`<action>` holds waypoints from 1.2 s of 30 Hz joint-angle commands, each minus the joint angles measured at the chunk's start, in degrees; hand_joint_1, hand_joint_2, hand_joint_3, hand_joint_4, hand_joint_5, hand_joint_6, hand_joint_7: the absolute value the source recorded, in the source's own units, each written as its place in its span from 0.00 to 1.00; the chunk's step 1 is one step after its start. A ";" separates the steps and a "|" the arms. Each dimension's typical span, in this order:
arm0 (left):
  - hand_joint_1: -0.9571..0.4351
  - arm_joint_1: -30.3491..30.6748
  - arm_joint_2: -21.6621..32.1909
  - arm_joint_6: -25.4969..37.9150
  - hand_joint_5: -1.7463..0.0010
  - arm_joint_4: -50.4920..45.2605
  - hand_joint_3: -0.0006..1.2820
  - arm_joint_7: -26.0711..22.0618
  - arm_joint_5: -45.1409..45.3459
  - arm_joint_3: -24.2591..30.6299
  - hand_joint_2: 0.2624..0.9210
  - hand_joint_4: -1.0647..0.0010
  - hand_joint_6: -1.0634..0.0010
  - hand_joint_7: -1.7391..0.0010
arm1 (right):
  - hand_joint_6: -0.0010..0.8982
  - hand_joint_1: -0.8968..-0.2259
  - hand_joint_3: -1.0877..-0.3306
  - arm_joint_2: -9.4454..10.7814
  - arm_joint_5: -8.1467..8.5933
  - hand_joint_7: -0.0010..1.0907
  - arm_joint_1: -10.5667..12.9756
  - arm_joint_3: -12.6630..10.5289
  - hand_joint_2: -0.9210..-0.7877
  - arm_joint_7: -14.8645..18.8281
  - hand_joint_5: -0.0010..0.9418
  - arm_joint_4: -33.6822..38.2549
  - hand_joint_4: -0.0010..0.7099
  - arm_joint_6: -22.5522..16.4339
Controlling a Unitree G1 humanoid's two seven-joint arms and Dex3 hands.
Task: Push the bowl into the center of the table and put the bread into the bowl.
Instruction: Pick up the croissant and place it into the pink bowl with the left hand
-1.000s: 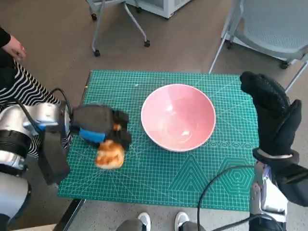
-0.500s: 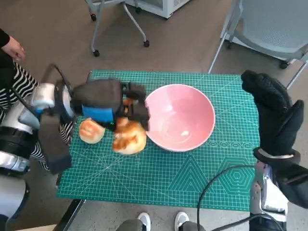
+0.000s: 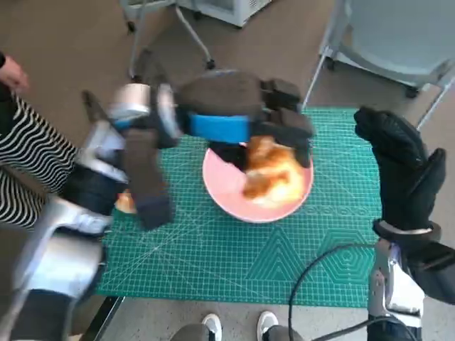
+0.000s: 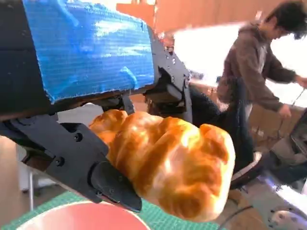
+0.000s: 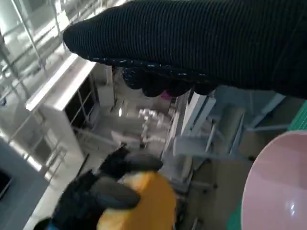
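The pink bowl [image 3: 257,186] sits near the middle of the table [image 3: 234,263], so the push looks done. The left robot hand [image 3: 245,117] grips the bread [image 3: 272,170] and holds it above the bowl, not yet released; a second roll [image 3: 126,202] lies near the table's left edge. The right robot hand [image 3: 405,167] hovers by the right edge, fingers apart, holding nothing.

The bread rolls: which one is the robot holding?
The big golden roll, which the left hand holds above the pink bowl. The other roll lies on the green mat, mostly hidden behind the left forearm.
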 commanded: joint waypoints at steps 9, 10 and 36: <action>0.69 -1.50 -3.50 -1.47 0.33 8.59 0.09 8.54 13.58 1.97 1.00 0.46 0.39 0.28 | 0.09 0.30 0.43 -0.11 0.14 0.48 1.65 0.12 0.00 0.28 0.00 0.23 0.27 0.96; 0.69 -1.54 -3.59 -1.62 0.33 8.78 0.09 8.65 13.85 2.13 1.00 0.46 0.39 0.29 | 0.09 0.30 0.43 -0.11 0.14 0.48 1.65 0.12 0.00 0.28 0.00 0.23 0.27 0.96; 0.48 -0.33 -5.92 6.82 0.97 13.56 0.04 0.54 16.00 3.35 0.80 0.87 0.81 0.83 | 0.09 0.30 0.43 0.37 0.13 0.48 2.21 -0.36 0.00 -0.42 0.00 -0.39 0.26 1.28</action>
